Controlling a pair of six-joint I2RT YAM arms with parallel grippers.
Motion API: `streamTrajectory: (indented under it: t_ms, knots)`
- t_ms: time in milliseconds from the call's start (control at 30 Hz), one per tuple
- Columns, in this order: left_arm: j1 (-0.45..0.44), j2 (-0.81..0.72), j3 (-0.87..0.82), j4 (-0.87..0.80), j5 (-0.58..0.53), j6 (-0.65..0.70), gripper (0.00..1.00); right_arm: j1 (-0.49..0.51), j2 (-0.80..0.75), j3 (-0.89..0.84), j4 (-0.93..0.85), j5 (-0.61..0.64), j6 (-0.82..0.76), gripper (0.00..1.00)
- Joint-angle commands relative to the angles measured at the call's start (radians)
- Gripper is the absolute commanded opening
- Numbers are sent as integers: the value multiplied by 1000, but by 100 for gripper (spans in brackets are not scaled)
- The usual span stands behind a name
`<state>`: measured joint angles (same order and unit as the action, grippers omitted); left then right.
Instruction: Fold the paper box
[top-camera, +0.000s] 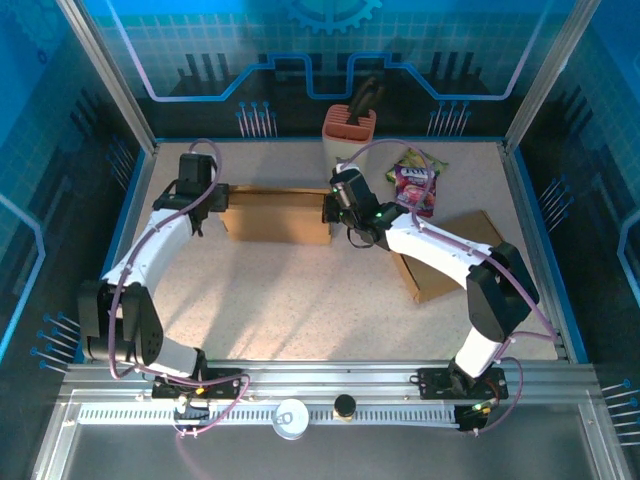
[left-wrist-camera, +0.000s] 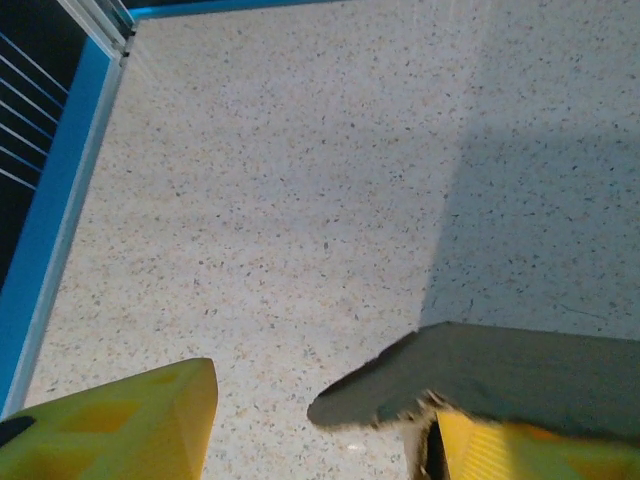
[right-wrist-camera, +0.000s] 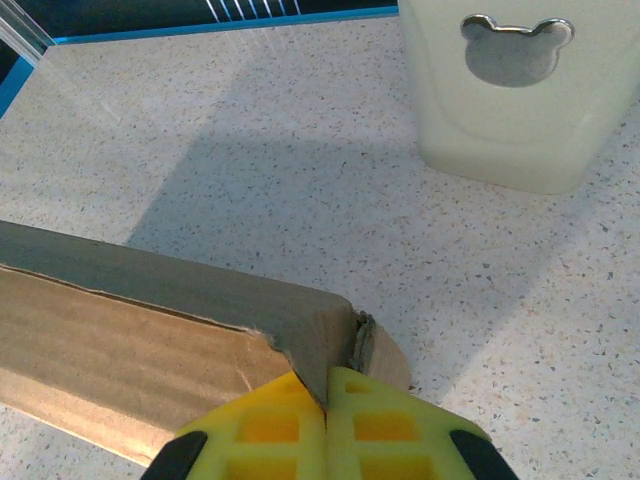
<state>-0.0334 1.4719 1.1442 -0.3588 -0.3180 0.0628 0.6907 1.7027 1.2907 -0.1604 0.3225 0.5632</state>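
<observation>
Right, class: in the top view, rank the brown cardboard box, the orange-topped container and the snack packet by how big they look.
1. cardboard box, clearly the largest.
2 and 3. container and snack packet: they look about alike, and the container stands taller, nearer the camera, so I leave them unranked.

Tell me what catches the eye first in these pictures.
A brown paper box is held up above the table. The right gripper pinches its right end with jaws shut; the left gripper sits open at the other end. A pink snack packet lies at the back right.
</observation>
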Motion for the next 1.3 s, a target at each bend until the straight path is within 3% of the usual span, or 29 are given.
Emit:
streamTrajectory:
  t_ms: [0, 200, 533, 1000, 1267]
  knots:
    - [23, 1, 30, 46, 89, 20, 61, -6, 50, -8, -117, -49, -14, 0]
    - [33, 7, 27, 83, 113, 11, 47, -7, 57, -1, -118, -61, -18, 0]
    - [35, 82, 90, 73, 116, 46, 37, -8, 54, -2, -119, -69, -22, 0]
    - [35, 53, 70, 91, 120, 37, 1, -17, 64, 7, -120, -77, -28, 0]
    - [34, 41, 121, -16, 124, 13, 0, -26, 73, 19, -131, -80, -41, 0]
